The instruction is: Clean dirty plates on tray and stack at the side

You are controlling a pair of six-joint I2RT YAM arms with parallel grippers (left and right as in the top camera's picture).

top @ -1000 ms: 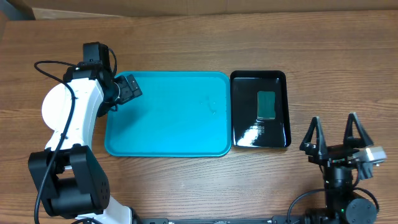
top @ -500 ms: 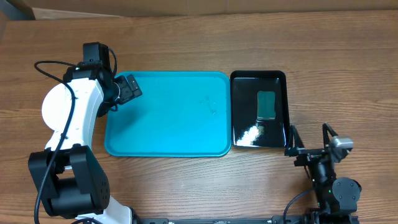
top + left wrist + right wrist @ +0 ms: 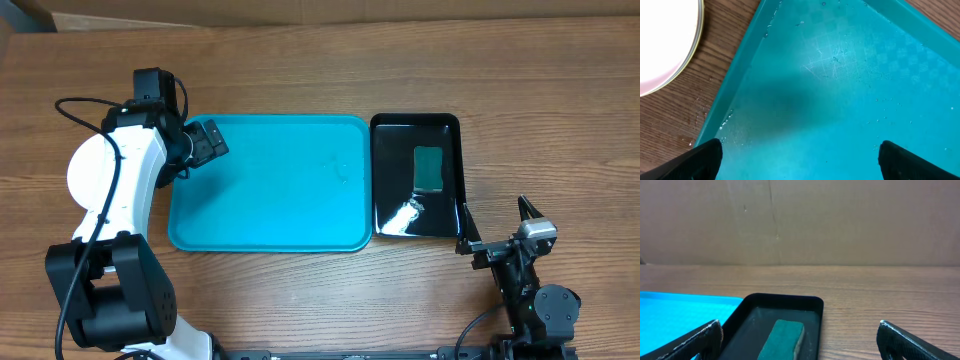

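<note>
Left gripper [image 3: 206, 140] hangs over the far-left corner of the tray [image 3: 270, 190], its jaws spread wide with nothing between them. Right gripper [image 3: 494, 225] is likewise released and empty; it sits well apart from the tray, beyond its right end and nearer the robot, facing the black tray [image 3: 390, 175] that lies just beside the tray's right rim and carries the green sponge [image 3: 428, 168].

No plate lies on the tray. Its floor is bare apart from fine scratches and water droplets [image 3: 727, 117].

Plate location: in the left wrist view, a white plate [image 3: 660, 45] rests on the table [image 3: 715, 60] just outside the tray's left rim. A yellowish edge runs along its rim. Whether this is a second plate underneath cannot be determined. In the overhead view the left arm hides this spot.

Judgement: cleaning appears finished and stacking at the side is complete or nearly so.

Handling: the plate is probably light, stiff plastic, not fragile, and slippery while wet. Pinch it at the raised rim, one finger above and one below. The shallow centre offers no purchase.
</note>
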